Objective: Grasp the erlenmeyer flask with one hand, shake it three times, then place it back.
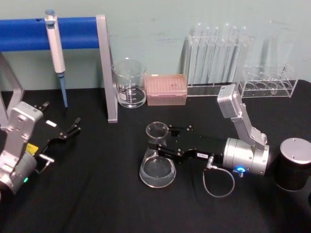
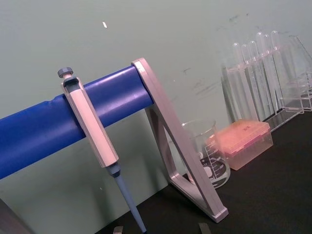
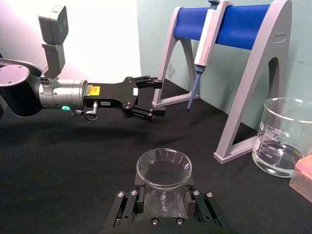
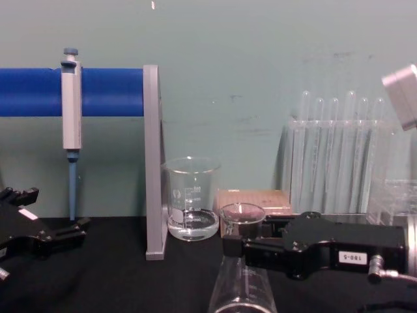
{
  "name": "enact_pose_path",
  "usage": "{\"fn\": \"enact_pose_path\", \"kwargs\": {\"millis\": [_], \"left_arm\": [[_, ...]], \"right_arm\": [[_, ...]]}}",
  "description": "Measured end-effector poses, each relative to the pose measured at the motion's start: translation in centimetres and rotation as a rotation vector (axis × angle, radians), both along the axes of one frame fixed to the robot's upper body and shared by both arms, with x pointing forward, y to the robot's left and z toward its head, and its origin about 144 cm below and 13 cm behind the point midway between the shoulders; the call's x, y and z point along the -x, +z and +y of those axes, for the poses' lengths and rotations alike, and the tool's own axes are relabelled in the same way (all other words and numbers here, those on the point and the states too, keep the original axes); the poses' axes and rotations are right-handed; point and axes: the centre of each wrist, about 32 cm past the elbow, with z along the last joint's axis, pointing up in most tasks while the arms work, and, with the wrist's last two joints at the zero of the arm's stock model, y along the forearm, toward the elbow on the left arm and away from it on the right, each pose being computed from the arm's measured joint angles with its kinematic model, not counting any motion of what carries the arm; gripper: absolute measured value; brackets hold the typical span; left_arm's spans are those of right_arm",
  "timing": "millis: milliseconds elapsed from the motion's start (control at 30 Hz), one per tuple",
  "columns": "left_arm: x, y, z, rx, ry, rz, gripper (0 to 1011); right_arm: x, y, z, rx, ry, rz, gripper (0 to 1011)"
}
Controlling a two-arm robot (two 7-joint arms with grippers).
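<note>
A black cloth covers the table [image 1: 97, 194], and a pale green wall [image 1: 155, 29] closes off the room right behind it. The flask [image 1: 157, 165] stands upright on the cloth near the middle, its wide base down. The right gripper [image 1: 158, 141] reaches in from the right and lies low over the table, its two fingers [image 3: 127, 207] pressed together on either side of the flask's neck, just under the flared rim. The left gripper [image 1: 72, 128] hangs over the left part of the table, well apart from the flask, fingers spread and holding nothing.

Along the back stand a blue bar on a grey stand [image 1: 108, 68] with a pipette [image 1: 56, 48] hung on it, a glass beaker [image 1: 129, 82] (a little clear liquid at the bottom), a pink box [image 1: 166, 89] and a clear rack of test tubes [image 1: 216, 53]. A black cylinder [image 1: 294, 165] sits at the right edge.
</note>
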Motion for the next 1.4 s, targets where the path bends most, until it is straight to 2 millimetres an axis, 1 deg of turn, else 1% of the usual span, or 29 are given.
{"fn": "enact_pose_path", "kwargs": {"millis": [1400], "left_arm": [[0.00,0.00,0.00,0.000,0.000,0.000,1001]], "right_arm": [[0.15,-0.09,-0.05,0.004,-0.009,0.013,449]]}}
